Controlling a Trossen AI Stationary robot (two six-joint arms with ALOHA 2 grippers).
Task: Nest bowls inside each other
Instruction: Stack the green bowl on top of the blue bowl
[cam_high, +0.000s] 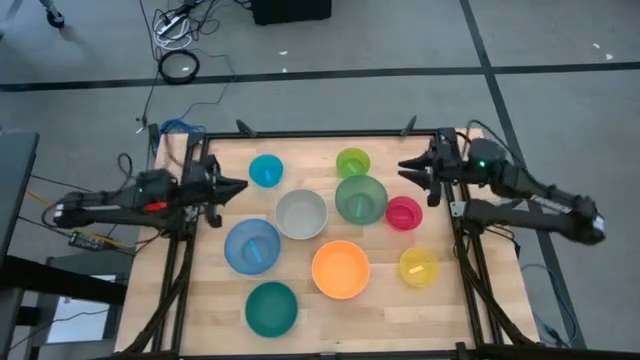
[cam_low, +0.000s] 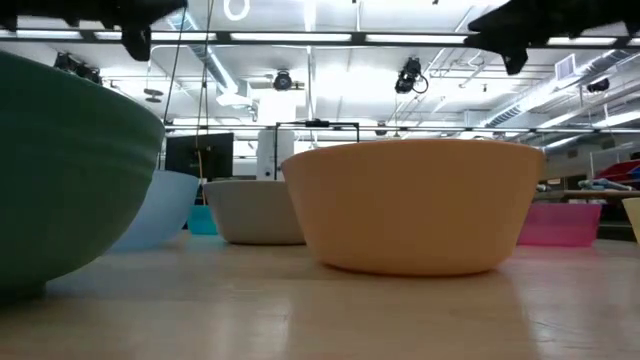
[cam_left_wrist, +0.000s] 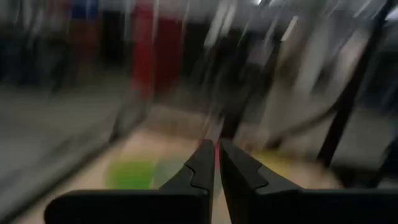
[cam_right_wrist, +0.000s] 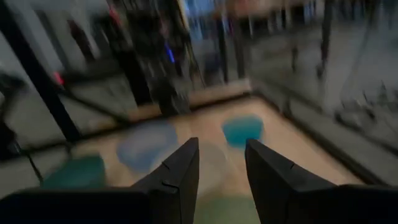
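High view: all nine bowls (cam_high: 340, 268) sit separately, mouths upward.

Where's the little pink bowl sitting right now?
From above, the pink bowl sits on the table's right side, beside the big green bowl, above the yellow bowl.

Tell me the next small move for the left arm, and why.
Probably open the left end effector wider and reach toward the small cyan round plastic bowl, the nearest one. Its fingers stand almost together and hold nothing, and all nine bowls still sit separately. The right end effector hangs open and empty at the opposite edge.
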